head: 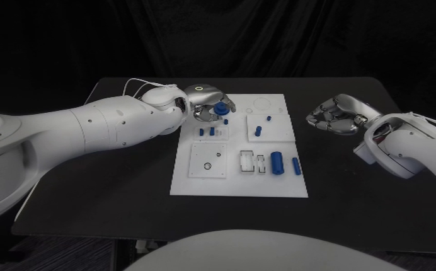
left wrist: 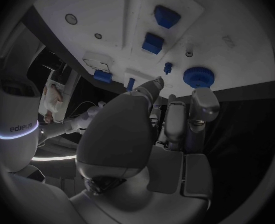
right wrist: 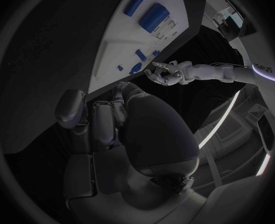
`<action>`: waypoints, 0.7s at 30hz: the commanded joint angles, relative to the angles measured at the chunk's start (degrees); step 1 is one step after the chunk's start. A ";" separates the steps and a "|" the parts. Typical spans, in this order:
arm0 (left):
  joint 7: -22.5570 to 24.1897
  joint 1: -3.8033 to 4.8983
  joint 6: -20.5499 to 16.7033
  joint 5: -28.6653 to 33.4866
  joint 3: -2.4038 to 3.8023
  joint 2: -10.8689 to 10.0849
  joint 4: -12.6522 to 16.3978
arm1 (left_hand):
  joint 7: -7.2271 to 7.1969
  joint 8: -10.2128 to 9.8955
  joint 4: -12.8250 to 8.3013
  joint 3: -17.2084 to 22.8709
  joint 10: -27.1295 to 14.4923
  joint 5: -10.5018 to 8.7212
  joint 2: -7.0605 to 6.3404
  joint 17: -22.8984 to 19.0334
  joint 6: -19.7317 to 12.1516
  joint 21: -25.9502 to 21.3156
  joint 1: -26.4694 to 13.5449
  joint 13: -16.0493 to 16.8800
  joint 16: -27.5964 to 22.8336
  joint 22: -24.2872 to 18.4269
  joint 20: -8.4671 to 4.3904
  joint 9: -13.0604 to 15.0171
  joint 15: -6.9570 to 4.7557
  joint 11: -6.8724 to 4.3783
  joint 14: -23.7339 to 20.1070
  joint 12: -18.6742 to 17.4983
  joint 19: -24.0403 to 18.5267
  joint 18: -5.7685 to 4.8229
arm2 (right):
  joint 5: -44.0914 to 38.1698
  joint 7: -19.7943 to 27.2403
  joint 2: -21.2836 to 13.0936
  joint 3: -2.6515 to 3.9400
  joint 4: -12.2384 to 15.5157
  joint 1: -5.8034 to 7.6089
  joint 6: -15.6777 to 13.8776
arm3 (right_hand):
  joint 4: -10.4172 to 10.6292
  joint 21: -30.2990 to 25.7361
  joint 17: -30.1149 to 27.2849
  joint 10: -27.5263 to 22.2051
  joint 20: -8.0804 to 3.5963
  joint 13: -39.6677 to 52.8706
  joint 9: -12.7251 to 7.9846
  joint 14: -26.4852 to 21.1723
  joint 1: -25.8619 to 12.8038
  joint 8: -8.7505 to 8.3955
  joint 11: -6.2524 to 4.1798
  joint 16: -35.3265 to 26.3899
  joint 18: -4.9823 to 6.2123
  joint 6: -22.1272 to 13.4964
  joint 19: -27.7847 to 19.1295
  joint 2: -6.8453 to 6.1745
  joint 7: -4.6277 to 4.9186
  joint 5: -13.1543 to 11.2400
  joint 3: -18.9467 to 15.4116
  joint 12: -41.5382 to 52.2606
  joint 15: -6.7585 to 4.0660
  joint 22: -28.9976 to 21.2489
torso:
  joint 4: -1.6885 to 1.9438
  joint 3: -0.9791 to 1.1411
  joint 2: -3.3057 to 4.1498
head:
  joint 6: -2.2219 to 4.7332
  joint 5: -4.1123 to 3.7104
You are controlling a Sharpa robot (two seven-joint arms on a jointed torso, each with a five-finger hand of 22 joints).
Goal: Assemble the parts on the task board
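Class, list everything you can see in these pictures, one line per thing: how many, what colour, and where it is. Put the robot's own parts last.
table: one, black, under everything.
task board: one, white, middle of the table.
round part: one, blue, at the board's far left, just beyond the left robot hand's fingertips.
small parts: several, blue, standing in the board's far panels.
cylinders: two, blue, lying at the board's near right.
left robot hand: one, silver, over the board's far left corner; whether it touches the round part is unclear.
right robot hand: one, silver, over the table right of the board, fingers curled in, holding nothing.
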 commanded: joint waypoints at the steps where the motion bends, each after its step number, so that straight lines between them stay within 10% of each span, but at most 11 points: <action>1: 0.83 -0.32 -1.44 -3.27 0.06 0.71 -0.58 | -0.55 0.19 0.08 -0.47 0.65 -0.46 0.05 -0.04 0.17 -0.51 -0.67 -0.30 0.38 0.64 0.06 -0.44 0.08 0.06 0.44 0.56 0.58 0.38 | -0.28 -0.42 -0.06 0.04 0.15 -0.13 -0.06 | -0.05 -0.12 0.04 -0.23 0.05 -0.05 0.05 1.15 -0.66 -0.16 0.09 -0.12 0.28 -0.12 -0.20 -0.06 -0.03 0.40 0.28 -0.33 0.31 1.05 | -0.15 -0.11 0.17 | 0.01 0.02; 21: -2.49 -1.43 0.64 -7.66 0.07 3.64 -3.96 | -0.25 0.85 0.89 -1.50 3.67 -0.30 0.42 0.22 4.10 -1.05 -2.36 -0.91 1.05 0.58 0.04 -2.42 0.07 0.09 1.18 2.92 1.89 0.29 | -0.28 -0.46 0.21 0.04 -0.13 -0.14 0.15 | -0.08 -0.26 -0.04 -0.18 0.05 0.01 0.09 1.14 -0.73 -0.17 0.06 -0.21 0.32 -0.09 -0.23 -0.12 -0.06 0.50 0.39 -0.27 0.29 1.01 | -0.20 -0.06 0.07 | 0.01 0.09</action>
